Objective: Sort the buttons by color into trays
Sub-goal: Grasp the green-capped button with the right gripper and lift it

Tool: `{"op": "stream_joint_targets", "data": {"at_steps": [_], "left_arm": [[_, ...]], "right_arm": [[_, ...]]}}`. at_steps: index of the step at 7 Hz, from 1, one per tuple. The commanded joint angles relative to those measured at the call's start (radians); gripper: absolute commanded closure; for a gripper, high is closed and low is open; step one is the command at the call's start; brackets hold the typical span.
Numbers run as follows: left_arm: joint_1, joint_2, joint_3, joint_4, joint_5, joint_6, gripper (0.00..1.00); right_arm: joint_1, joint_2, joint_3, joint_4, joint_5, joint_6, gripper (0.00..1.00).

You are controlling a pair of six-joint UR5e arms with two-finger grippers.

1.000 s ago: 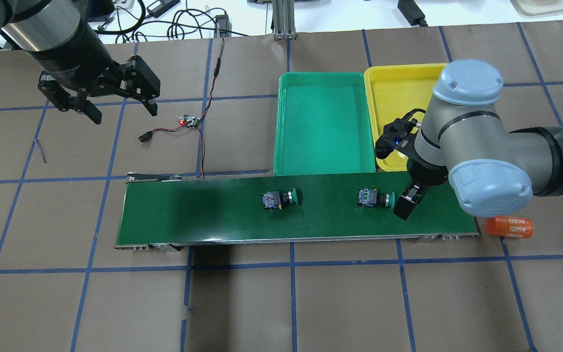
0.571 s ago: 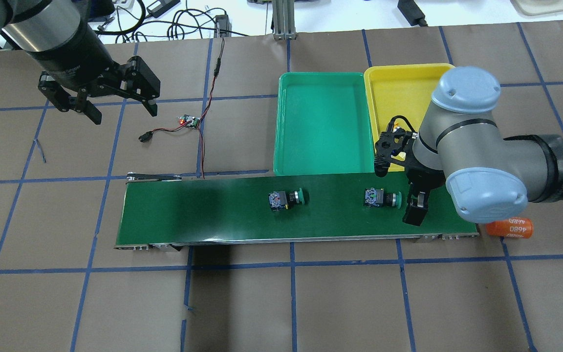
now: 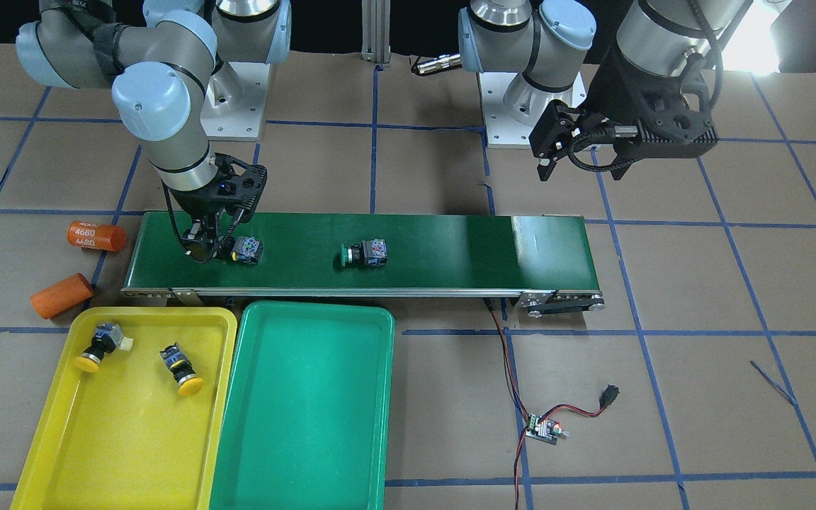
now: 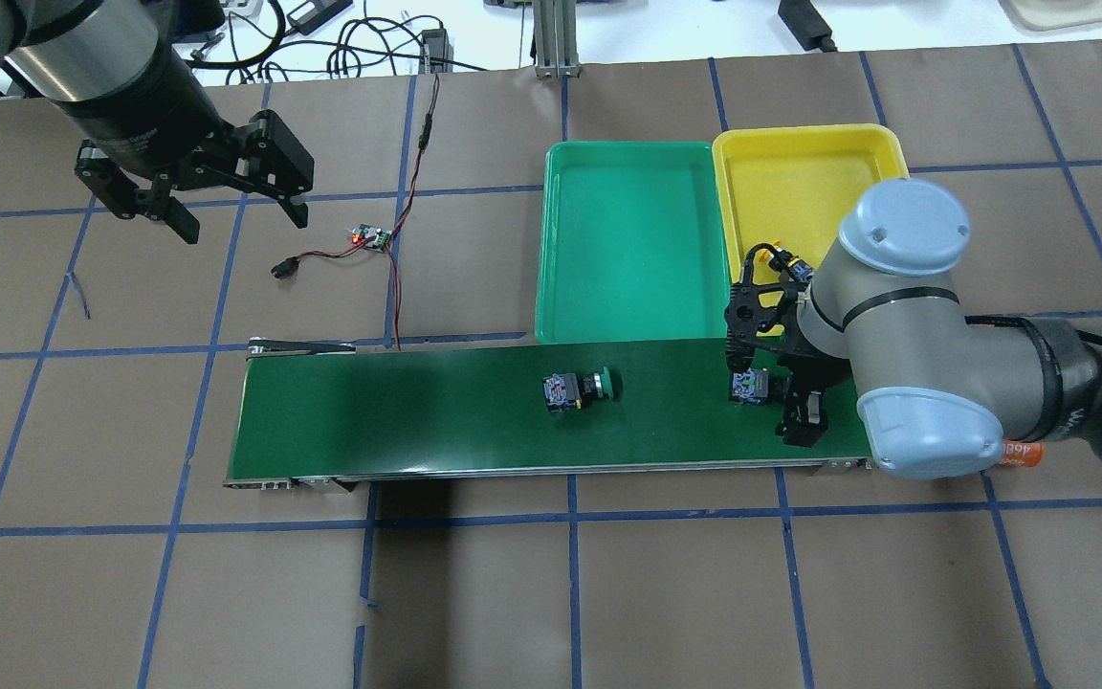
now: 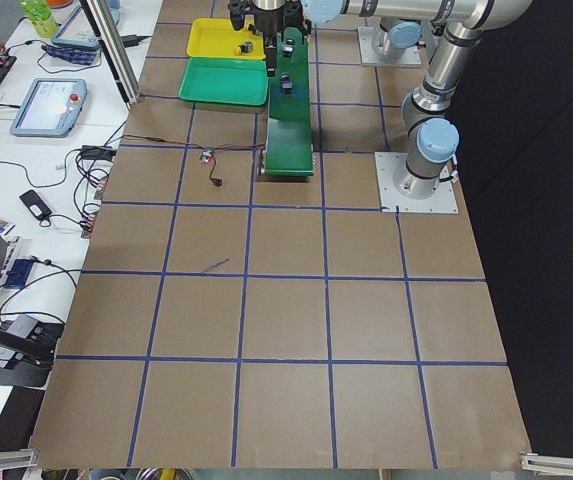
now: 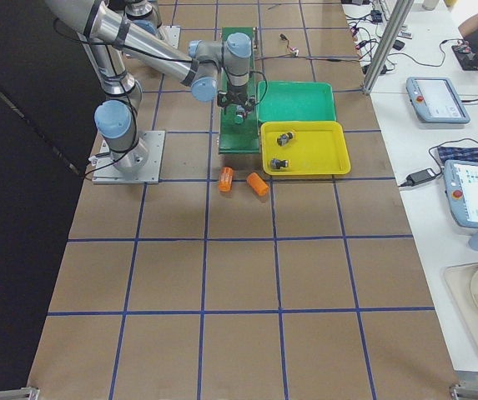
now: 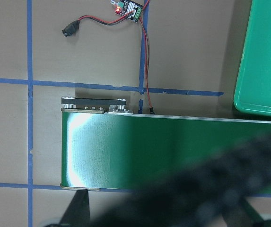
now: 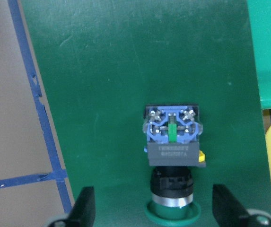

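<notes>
Overhead exterior is showing me the right gripper [image 4: 769,390] hanging low over the conveyor belt [image 4: 398,411], at the end nearest the trays. It is straddling the near green button [image 4: 748,387], but the arm is hiding that button's cap and much of the yellow tray [image 4: 800,172].

Right wrist-mounted is filling that in. The jaws are standing wide apart, with a finger [image 8: 84,210] on each side of the button and bare belt showing between. I am reading that gripper as holding nothing. The button is lying on its side on the belt.

Exterior front-facing is giving me what the overhead cannot: one yellow button [image 3: 96,346] and a second yellow button [image 3: 181,368] are lying in the yellow tray, next to the green tray [image 4: 632,239]. The other green button [image 4: 580,389] is lying mid-belt.

The left gripper [image 4: 245,225] is hanging spread wide and empty above the table, well apart from the belt. Its wrist view is showing the belt's far end and a wired circuit board [image 7: 128,9].
</notes>
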Motion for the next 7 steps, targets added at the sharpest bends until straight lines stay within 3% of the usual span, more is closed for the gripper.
{"op": "stream_joint_targets", "data": {"at_steps": [1, 2, 4, 7], "left_arm": [[-0.001, 0.0, 0.0, 0.0, 0.002, 0.001, 0.0], [0.001, 0.0, 0.0, 0.0, 0.002, 0.001, 0.0], [0.001, 0.0, 0.0, 0.0, 0.002, 0.001, 0.0], [0.001, 0.0, -0.005, 0.002, 0.002, 0.007, 0.0]], "right_arm": [[-0.001, 0.006, 0.003, -0.016, 0.005, -0.019, 0.73], [-0.001, 0.007, 0.0, -0.014, 0.005, -0.017, 0.84], [0.0, 0.014, -0.032, -0.06, 0.014, -0.002, 0.93], [0.035, 0.191, -0.315, -0.053, 0.134, -0.005, 0.93]]}}
